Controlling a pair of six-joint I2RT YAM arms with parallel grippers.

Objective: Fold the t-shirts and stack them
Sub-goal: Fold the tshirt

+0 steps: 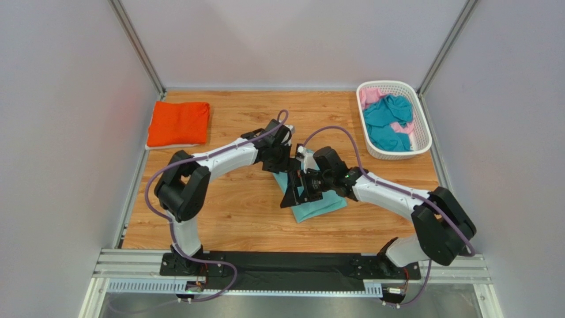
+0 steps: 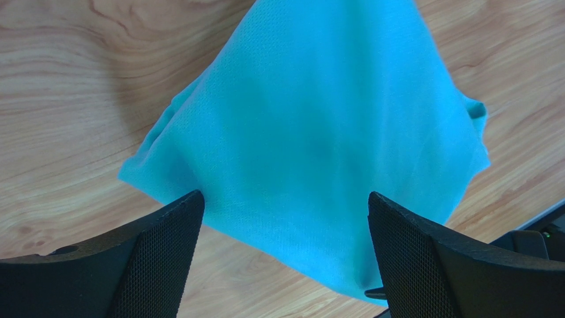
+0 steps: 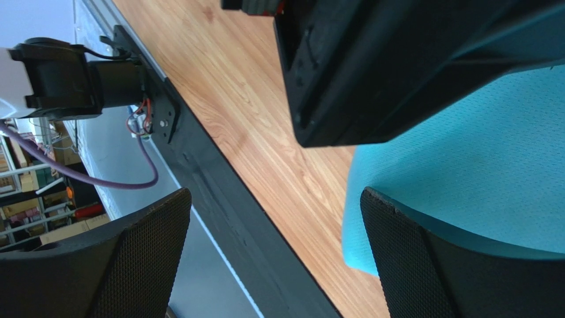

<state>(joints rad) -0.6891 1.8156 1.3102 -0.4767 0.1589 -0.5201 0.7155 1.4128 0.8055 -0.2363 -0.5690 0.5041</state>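
The mint-green t-shirt (image 1: 318, 207) lies partly folded on the wooden table (image 1: 225, 212). The folded orange t-shirt (image 1: 178, 123) sits well off to its far left, and the white basket (image 1: 391, 84), holding a teal tee (image 1: 386, 126) and a pink one, is well off to its far right. Both arms meet right above the mint-green t-shirt. The left gripper (image 1: 284, 162) hangs over its far-left end, and the right gripper (image 1: 300, 192) over its near-left edge. The arms hide much of the cloth, so its outline is only partly readable. It sits skewed to the table edges, and its long axis appears to run from far-left to near-right, with a corner pointing at the near rail. In the left wrist view the jaws stand wide apart and hold nothing, looking down at a slant with cloth (image 2: 318, 132) filling the gap between the fingers (image 2: 159, 245). Contact cannot be judged. The right gripper is equally wide and unloaded, but it is tilted more. Its gap looks out past the shirt's edge to bare wood and the black rail (image 3: 219, 192), and only one finger (image 3: 431, 258) overlaps the cloth. The left arm therefore looks better placed for the next pinch. The right would probably need to swing in over the shirt's near-right part before a fold across that long axis.
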